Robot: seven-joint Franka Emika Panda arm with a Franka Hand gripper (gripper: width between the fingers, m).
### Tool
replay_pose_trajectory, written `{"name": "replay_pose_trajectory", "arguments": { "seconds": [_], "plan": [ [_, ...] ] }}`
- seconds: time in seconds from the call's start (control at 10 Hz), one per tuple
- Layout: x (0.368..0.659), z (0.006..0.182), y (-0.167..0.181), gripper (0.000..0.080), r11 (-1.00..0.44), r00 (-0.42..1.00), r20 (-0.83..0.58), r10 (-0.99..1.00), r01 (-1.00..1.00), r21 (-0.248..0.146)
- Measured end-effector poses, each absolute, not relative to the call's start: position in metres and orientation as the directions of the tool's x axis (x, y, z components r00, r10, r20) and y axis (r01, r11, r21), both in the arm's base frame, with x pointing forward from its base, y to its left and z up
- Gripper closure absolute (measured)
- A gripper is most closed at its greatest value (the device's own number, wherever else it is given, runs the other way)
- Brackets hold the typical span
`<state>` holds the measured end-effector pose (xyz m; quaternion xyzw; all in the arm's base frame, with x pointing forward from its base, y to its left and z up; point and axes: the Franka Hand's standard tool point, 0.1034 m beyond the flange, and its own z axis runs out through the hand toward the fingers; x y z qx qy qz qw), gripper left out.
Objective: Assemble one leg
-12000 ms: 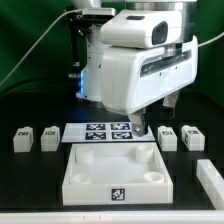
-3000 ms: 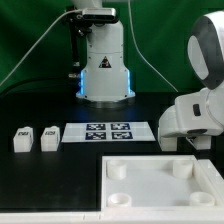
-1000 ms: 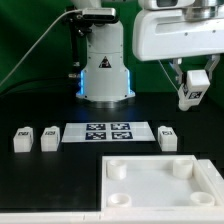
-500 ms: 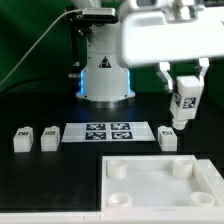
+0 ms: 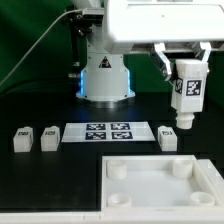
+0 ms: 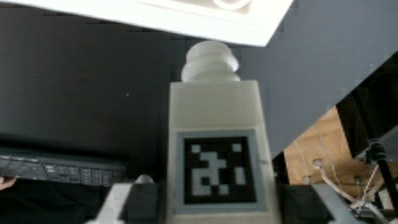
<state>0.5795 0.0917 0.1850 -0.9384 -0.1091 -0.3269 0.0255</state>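
While the tool (image 5: 185, 68) is clenched on the leg (image 5: 186, 90), the leg hangs in the air, clear of the counter (image 5: 40, 175), at the exterior view's right. Leg upright, tag (image 5: 187, 87) facing the exterior camera, round peg (image 5: 183, 122) pointing down. Grip is on the upper part of the leg; the tagged face and the peg are uncovered.

Wrist view: the leg fills the middle of the frame, tag (image 6: 222, 165) square to the lens, a finger (image 6: 128, 200) pressed against each side. Past the peg tip (image 6: 210, 58) a corner of the white tray (image 6: 178, 15) shows over the dark counter.

Below the held leg, exterior view:
- one loose leg (image 5: 167, 137) lies on the counter just beside the peg tip in the frame; depth between them cannot be told.
- marker board (image 5: 108, 132) lies flat, mid-counter.
- two more loose legs (image 5: 22, 138) (image 5: 49, 137) lie side by side toward the exterior view's left, well apart from the tool.
- tray (image 5: 150, 200) lies nearest the camera, round sockets at its corners.

Robot base (image 5: 103, 72) stands behind the marker board.
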Motion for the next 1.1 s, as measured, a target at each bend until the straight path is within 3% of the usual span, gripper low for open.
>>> {"name": "replay_pose_trajectory", "arguments": {
  "seconds": [0.4,0.6,0.8,1.1],
  "plan": [
    [0.58,0.183,0.092,0.0508,-0.975,0.767,0.614,0.189,0.222,0.022],
    [0.601,0.172,0.089,0.0508,-0.975,0.805,0.566,0.18,0.221,-0.003],
    [0.609,0.145,0.097,0.0508,-0.975,0.809,0.565,0.165,0.22,-0.031],
    [0.612,0.118,0.121,0.0508,-0.972,0.803,0.575,0.157,0.23,-0.056]
  ]
}}
